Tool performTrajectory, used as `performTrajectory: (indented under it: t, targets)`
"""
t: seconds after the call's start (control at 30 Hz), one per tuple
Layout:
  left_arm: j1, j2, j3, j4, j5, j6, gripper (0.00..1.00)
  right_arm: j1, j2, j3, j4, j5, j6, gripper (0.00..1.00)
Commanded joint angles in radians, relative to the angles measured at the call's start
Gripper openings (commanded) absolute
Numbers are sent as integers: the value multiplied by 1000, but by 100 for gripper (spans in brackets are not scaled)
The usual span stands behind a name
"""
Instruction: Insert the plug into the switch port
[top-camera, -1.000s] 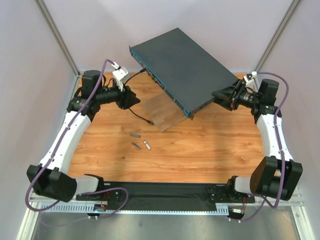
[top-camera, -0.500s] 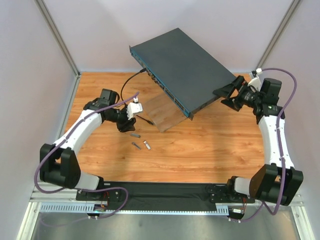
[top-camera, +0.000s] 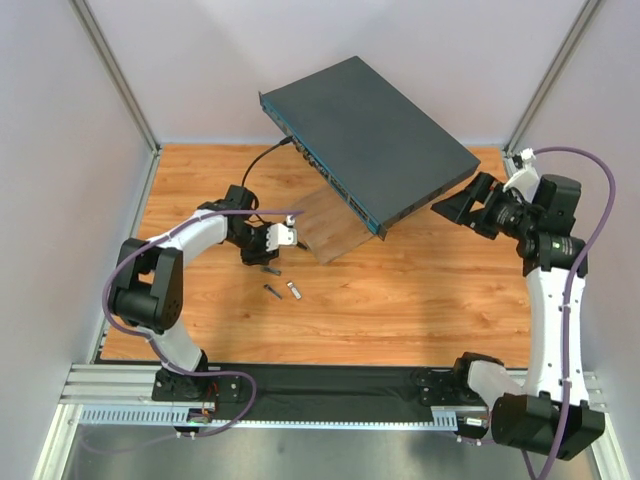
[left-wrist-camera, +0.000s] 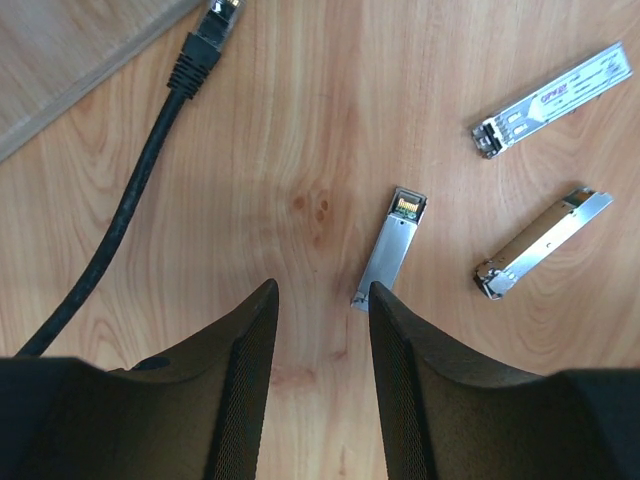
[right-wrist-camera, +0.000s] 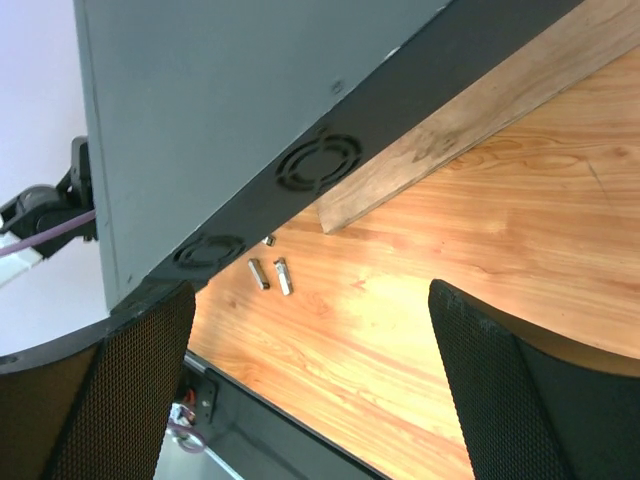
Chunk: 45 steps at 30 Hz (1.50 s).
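Observation:
The switch is a flat dark grey box with a teal front edge, propped at an angle on a pale wooden board. A black cable lies on the table, its plug beside the board. My left gripper is open just over the table with nothing between its fingers. A silver module lies with its near end at the right fingertip. My right gripper stands wide open and empty. Its left finger is close by the switch's vented side.
Two more silver modules lie right of the left gripper, and they also show in the right wrist view as small bars. The cable's far end runs up to the switch's front edge. Grey walls enclose the table.
My left arm has swung from the back left down to the modules on the table. The right gripper has opened wide and drawn back from the switch's right corner.

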Motion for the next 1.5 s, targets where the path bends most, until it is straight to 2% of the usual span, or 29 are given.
performTrajectory:
  t: [0.0,0.2,0.53,0.7,0.83,1.03,1.27,1.47]
  targets:
    - [-8,30,21,18,7,117,50,-4,-62,70,-63,14,-88,100]
    - [-13,54,-5,-17,2,210,51,-4,-107,126,-132,20,-174,100]
    - [-13,28,-33,-63,16,258,50,-4,-113,143,-149,-32,-235,100]
    - [-13,7,-32,-72,11,229,52,-4,-111,149,-149,-57,-246,100]
    - [-13,-10,4,-112,22,201,58,-4,-111,143,-149,-61,-254,100]
    - [-13,-79,-2,-148,60,181,59,-4,-114,146,-154,-63,-272,100]
    - [-13,-61,-62,-49,-41,135,60,-4,-114,149,-137,-43,-258,100]
    - [-16,-9,-55,-29,-68,126,57,-4,-124,161,-123,-43,-241,100]
